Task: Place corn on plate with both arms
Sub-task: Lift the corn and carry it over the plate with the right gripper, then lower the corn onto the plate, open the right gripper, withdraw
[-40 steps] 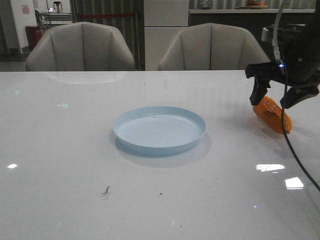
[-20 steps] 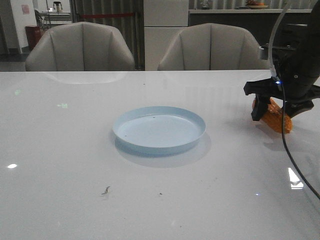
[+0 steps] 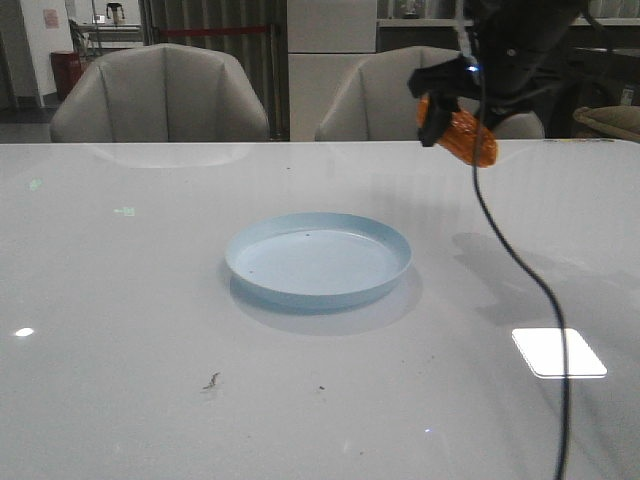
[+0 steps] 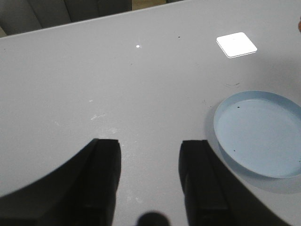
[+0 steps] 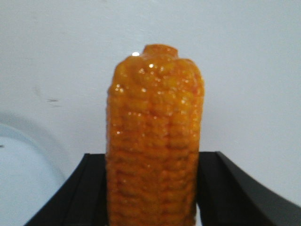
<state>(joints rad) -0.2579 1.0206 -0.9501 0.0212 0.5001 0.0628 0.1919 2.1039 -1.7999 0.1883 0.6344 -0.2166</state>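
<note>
The right pincer (image 3: 452,112) was up in the air above the far right part of the table (image 3: 120,330), clenched on the corn (image 3: 467,137), which hung clear of the surface, tilted with one end sloping down toward the right. In the right wrist view the corn (image 5: 154,141) stood between the two black fingers (image 5: 82,193), its bumpy orange kernel rows filling the gap and its blunt end pointing away from the wrist; a slice of the plate's (image 5: 19,179) pale blue rim showed at the edge of that picture. The plate (image 3: 318,258) sat flat near the middle of the table, nothing resting on it, and lay well apart from the lifted corn, lower and to the left of it in the front view. A thin black cable (image 3: 520,260) trailed down from the right arm in front of the table. The left pincer (image 4: 149,176) was seen only from its own wrist camera: its two dark fingers (image 4: 104,176) stood spread with bare table between them, gripping nothing, and the plate (image 4: 221,136) lay well away from them, on the table far below and ahead to the right. Two grey chairs (image 3: 160,95) stood behind the table's far edge.
</note>
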